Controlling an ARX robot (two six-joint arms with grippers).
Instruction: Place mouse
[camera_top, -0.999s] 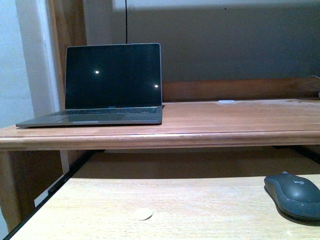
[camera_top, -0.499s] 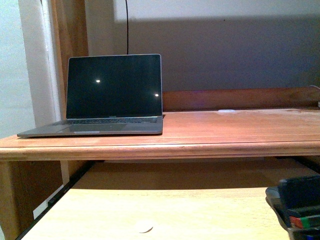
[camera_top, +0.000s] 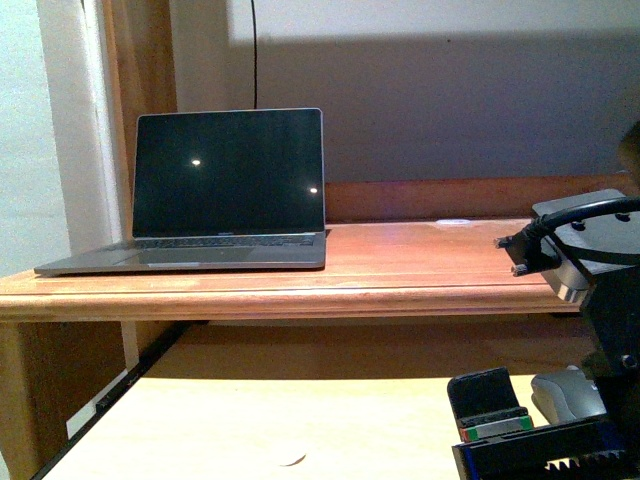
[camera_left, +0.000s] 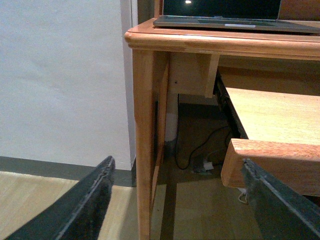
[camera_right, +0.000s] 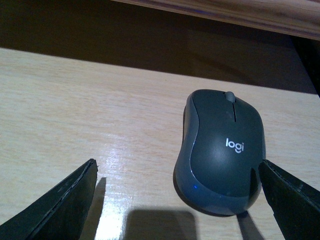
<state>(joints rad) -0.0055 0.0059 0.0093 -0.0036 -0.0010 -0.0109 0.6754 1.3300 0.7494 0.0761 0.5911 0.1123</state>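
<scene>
Looking through the right wrist camera, I see the mouse (camera_right: 220, 152) lying on the pale shelf (camera_right: 75, 110) under the desk top (camera_right: 225, 10), between the wide-spread fingers (camera_right: 55, 205) of the right gripper (camera_right: 175, 197) (much nearer to one finger). The left gripper (camera_left: 182, 200) is spread too, hanging low beside the desk leg (camera_left: 142, 125).

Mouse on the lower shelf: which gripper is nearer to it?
Right. The right gripper is open close beside the mouse, not touching; the left gripper is open off by the desk leg.
</scene>
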